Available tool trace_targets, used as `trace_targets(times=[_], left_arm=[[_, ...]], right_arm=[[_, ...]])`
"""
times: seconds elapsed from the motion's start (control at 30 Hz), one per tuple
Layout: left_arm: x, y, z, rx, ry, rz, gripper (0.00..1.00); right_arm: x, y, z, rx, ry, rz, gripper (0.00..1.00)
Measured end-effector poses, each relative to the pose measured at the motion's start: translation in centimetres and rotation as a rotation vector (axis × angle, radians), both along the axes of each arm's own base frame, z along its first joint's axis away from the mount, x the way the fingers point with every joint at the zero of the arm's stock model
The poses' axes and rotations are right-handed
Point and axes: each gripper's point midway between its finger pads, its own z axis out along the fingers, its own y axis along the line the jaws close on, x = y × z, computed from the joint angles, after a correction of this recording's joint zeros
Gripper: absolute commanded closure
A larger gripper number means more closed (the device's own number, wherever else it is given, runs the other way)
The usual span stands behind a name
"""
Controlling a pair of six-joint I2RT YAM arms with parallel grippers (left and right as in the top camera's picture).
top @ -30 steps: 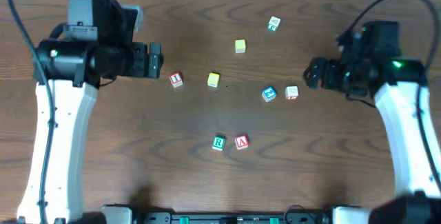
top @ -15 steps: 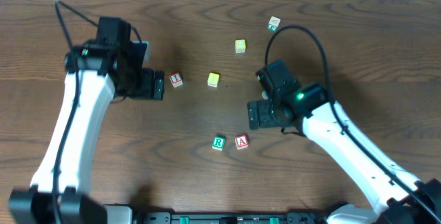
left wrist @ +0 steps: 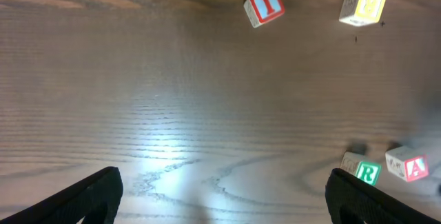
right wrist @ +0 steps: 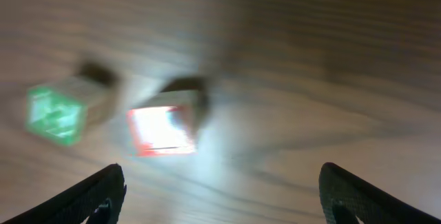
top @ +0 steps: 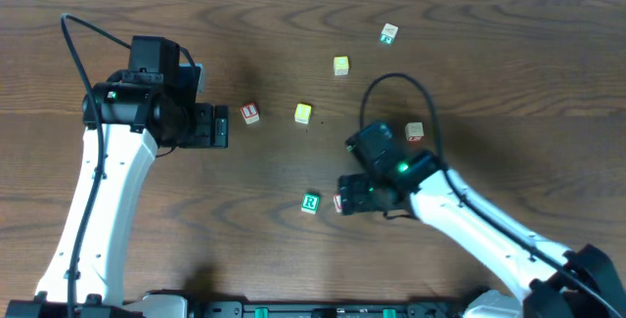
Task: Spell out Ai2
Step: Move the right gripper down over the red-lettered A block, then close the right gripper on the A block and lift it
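The red "A" block [left wrist: 410,165] lies beside the green "R" block [top: 310,203] at the front middle. In the overhead view the A block [top: 337,203] is partly covered by my right gripper [top: 344,201]. In the blurred right wrist view the open right gripper [right wrist: 227,196] sits just short of the A block [right wrist: 164,129], with the R block [right wrist: 55,114] to its left. The red "I" block [top: 250,113] lies just right of my open, empty left gripper [top: 221,127]. In the left wrist view the I block [left wrist: 264,6] is far ahead of the fingers [left wrist: 220,203].
A yellow block [top: 303,113] lies right of the I block and shows in the left wrist view [left wrist: 362,6]. Another yellow block [top: 340,65], a pale block [top: 389,32] and a pale block [top: 415,132] lie further back. Their faces are unreadable.
My right arm has swung from the right side across and forward to the A block, covering the blue block. My left arm has shifted slightly, still beside the I block.
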Motion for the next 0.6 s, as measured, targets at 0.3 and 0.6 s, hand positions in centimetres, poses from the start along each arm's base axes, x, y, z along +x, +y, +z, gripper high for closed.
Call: trace_targets(times=[0.3,0.6], left_arm=[[0.1,0.0,0.0,-0.004,-0.003,0.009,0.05],[0.1,0.0,0.0,-0.008,-0.001,0.025,0.05]], right_arm=[[-1.9,1.8,-0.1,-0.027,-0.015,0.128,0.11],[-1.2,1.2,-1.4,-0.101,-0.036,0.228,0.14]])
